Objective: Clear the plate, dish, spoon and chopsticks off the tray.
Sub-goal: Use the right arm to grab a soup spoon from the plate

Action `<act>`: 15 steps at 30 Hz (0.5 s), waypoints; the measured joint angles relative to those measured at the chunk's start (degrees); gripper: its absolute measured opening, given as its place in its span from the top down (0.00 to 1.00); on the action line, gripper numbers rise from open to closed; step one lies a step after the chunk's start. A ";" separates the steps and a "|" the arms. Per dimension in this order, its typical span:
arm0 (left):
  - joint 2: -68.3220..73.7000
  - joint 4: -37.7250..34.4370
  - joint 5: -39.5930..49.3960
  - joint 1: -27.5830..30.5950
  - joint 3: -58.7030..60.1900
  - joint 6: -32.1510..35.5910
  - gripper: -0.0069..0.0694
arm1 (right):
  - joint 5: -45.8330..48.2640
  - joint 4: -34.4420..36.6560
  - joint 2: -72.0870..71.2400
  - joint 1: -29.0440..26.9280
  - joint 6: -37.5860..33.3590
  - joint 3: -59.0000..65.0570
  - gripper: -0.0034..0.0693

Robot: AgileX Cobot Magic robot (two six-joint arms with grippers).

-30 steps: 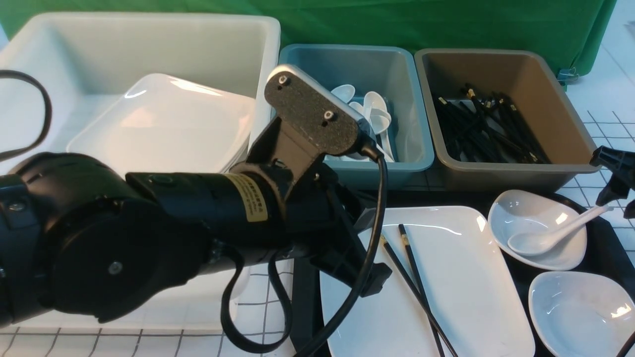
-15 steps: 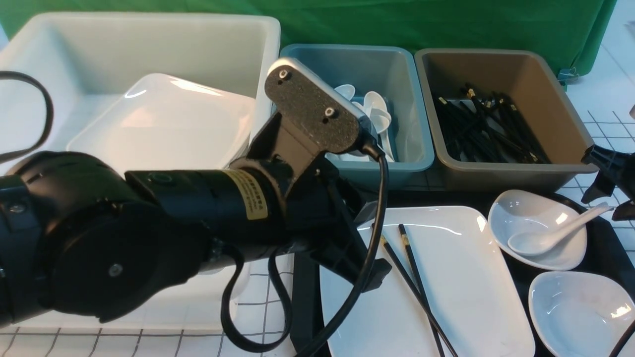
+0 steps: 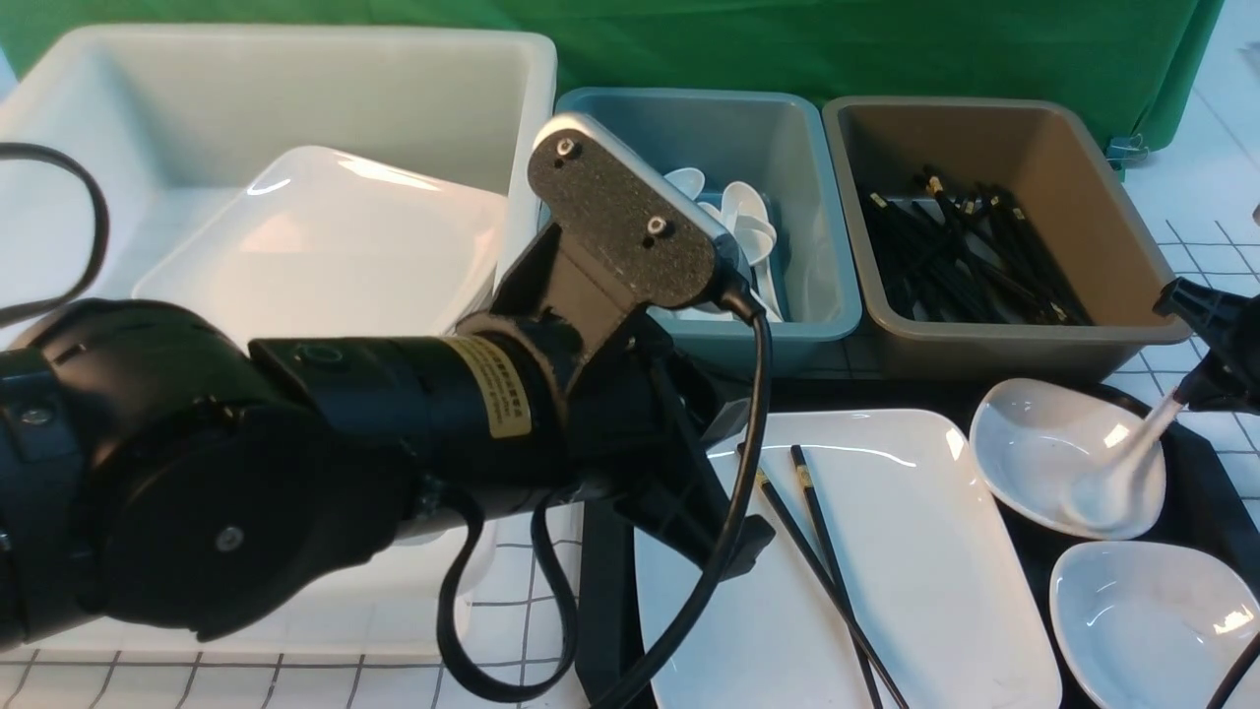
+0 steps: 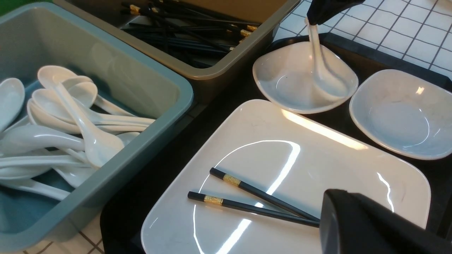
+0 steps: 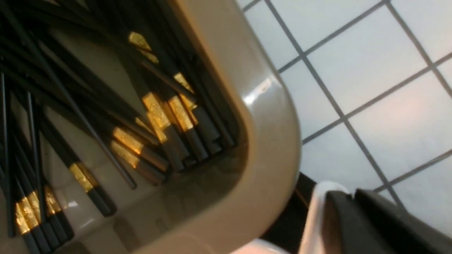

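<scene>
Nearest, the black left gripper [image 4: 339, 211] hovers over the large glossy white rounded-square plate [image 3: 906, 591], jaws clenched. The plate lies on the black plastic tray [image 3: 1034, 571]. The two thin black gold-banded chopsticks [image 3: 827, 571] rest on the plate, converging toward their thin ends. Right of the plate, two small white dishes sit on the tray: the nearer dish [image 3: 1152, 620] and the farther dish [image 3: 1034, 433]. The glossy white soup spoon [image 3: 1117, 473] stands steeply tilted with its bowl inside the farther dish, and the jaws of the right gripper [image 3: 1206, 379] grasp its handle end. Beyond the tray, on the white gridded counter [image 3: 1211, 246], stand three tubs. The white tub [image 3: 295, 98] holds stacked square plates [image 3: 335, 236], the teal tub [image 3: 787, 335] holds loose spoons [image 3: 743, 222], and the brown tub [image 3: 1024, 345] holds piled chopsticks [image 3: 965, 256]. Green cloth [image 3: 787, 39] hangs behind them.
</scene>
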 joint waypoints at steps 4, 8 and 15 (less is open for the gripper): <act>0.00 0.11 0.00 0.00 0.00 0.00 0.91 | -0.05 0.11 0.00 0.00 0.00 0.00 0.95; 0.00 0.12 0.00 0.00 0.00 -0.05 0.91 | -0.05 0.23 0.00 0.00 0.00 0.00 0.95; 0.00 0.12 0.00 0.00 0.00 -0.05 0.91 | 2.59 0.53 -1.53 0.18 -2.29 0.00 0.92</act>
